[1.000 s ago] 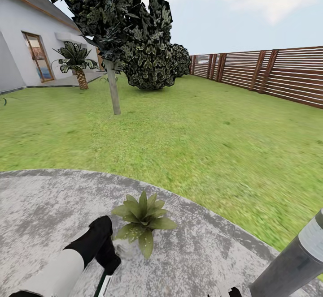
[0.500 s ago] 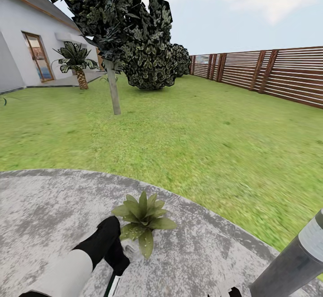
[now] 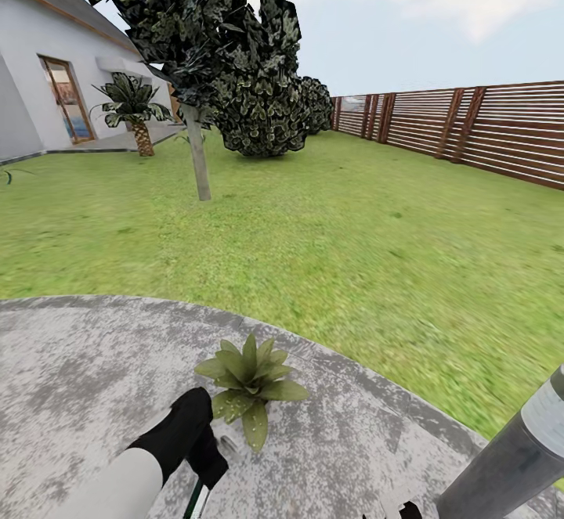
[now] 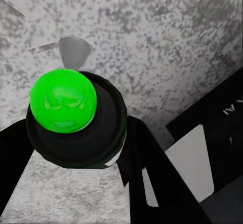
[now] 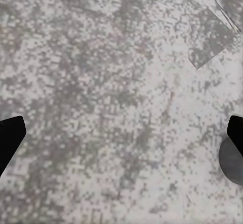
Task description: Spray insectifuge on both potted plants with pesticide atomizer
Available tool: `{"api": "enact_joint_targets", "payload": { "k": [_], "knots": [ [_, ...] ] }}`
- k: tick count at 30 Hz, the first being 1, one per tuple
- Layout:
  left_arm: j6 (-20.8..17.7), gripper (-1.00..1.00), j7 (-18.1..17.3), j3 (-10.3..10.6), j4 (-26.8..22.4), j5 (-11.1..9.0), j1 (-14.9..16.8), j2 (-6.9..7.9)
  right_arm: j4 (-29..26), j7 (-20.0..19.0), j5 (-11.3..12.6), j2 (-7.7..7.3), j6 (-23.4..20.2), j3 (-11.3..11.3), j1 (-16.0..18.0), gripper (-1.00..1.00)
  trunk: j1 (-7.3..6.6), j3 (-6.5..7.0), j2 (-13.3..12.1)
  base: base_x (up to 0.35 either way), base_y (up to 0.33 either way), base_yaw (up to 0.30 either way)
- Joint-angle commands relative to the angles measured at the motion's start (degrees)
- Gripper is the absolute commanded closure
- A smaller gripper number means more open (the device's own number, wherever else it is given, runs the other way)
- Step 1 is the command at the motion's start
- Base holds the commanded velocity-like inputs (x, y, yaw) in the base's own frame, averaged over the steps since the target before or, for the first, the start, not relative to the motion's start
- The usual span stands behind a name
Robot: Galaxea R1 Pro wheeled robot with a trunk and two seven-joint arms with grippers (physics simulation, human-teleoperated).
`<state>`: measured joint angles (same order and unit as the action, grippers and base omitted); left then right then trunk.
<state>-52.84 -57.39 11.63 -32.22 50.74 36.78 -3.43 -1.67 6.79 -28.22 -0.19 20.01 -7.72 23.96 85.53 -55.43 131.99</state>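
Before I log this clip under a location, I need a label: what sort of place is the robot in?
A back garden beside a house, most likely. A green lawn runs to a slatted brown wooden fence, a round mottled grey stone patio lies in front, and a white house wall stands behind a small palm.

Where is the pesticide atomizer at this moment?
The pesticide atomizer is held in the left gripper, low in the head view, just beside the potted plant on the stone patio.
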Motion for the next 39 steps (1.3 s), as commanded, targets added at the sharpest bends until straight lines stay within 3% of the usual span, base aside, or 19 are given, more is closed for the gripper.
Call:
{"api": "enact_joint_targets", "payload": {
  "k": [1, 4, 7, 9, 12, 16, 19, 23, 26, 30, 39],
  "knots": [
    [-0.2, 1.0, -0.6, 0.0, -0.1, 0.5, 0.0, 0.18, 0.1, 0.2, -0.6, 0.01, 0.2, -0.5, 0.0, -1.0, -0.01, -0.05, 0.0, 0.0, 0.0, 0.0],
    [-0.2, 1.0, -0.5, -1.0, -0.1, 0.6, 0.0, 1.2, 0.1, 0.2, -0.6, 0.01, 0.2, -0.5, 0.0, -1.0, -0.01, -0.05, 0.0, 0.0, 0.0, 0.0],
    [0.0, 1.0, -0.4, -5.2, -0.1, 0.6, 0.0, 2.85, 0.1, 0.2, -0.6, 0.01, 0.2, -0.5, 0.0, -1.0, -0.01, -0.05, 0.0, 0.0, 0.0, 0.0],
    [0.2, 1.0, -0.4, -6.7, -0.1, 0.8, 0.0, 3.08, 0.1, 0.2, -0.6, 0.01, 0.2, -0.5, 0.0, -1.0, -0.01, -0.05, 0.0, 0.0, 0.0, 0.0],
    [0.2, 1.0, -0.1, -6.9, -0.1, 1.0, 0.0, 2.09, 0.1, 0.2, -0.6, 0.01, 0.2, -0.5, 0.0, -1.0, -0.01, -0.05, 0.0, 0.0, 0.0, 0.0],
    [0.0, 1.0, 2.4, -6.6, -0.2, 1.1, 0.7, -2.32, 0.1, 0.2, -0.6, -0.04, 0.1, -0.5, 0.0, -1.0, -0.01, -0.05, 0.0, 0.0, 0.0, 0.0],
    [-0.2, 1.0, 2.8, -6.6, -0.2, 1.1, 0.9, -3.37, 0.1, 0.2, -0.6, -0.07, 0.1, -0.5, 0.0, -1.0, -0.01, -0.05, 0.0, 0.0, 0.0, 0.0],
    [-0.1, 1.0, 3.2, -6.5, -0.1, 1.2, 0.5, -2.81, 0.1, 0.2, -0.6, -0.07, 0.1, -0.5, 0.0, -1.0, -0.01, -0.05, 0.0, 0.0, 0.0, 0.0],
    [0.1, 1.0, 5.7, -6.9, 0.2, 1.1, 0.2, -0.98, 0.1, 0.2, -0.6, -0.03, 0.1, -0.5, 0.0, -1.0, -0.01, -0.05, 0.0, 0.0, 0.0, 0.0],
    [0.2, 1.0, 6.9, -7.1, 0.4, 0.6, 0.0, 0.21, 0.1, 0.2, -0.6, -0.01, 0.1, -0.5, 0.0, -1.0, -0.01, -0.05, 0.0, 0.0, 0.0, 0.0],
    [0.1, 1.0, 6.9, -7.2, -0.5, 0.2, 0.2, -0.5, 0.1, 0.2, -0.6, -0.05, 0.1, -0.5, 0.0, -1.0, -0.01, -0.05, 0.0, 0.122, 0.0, 0.0]
  ]
}}
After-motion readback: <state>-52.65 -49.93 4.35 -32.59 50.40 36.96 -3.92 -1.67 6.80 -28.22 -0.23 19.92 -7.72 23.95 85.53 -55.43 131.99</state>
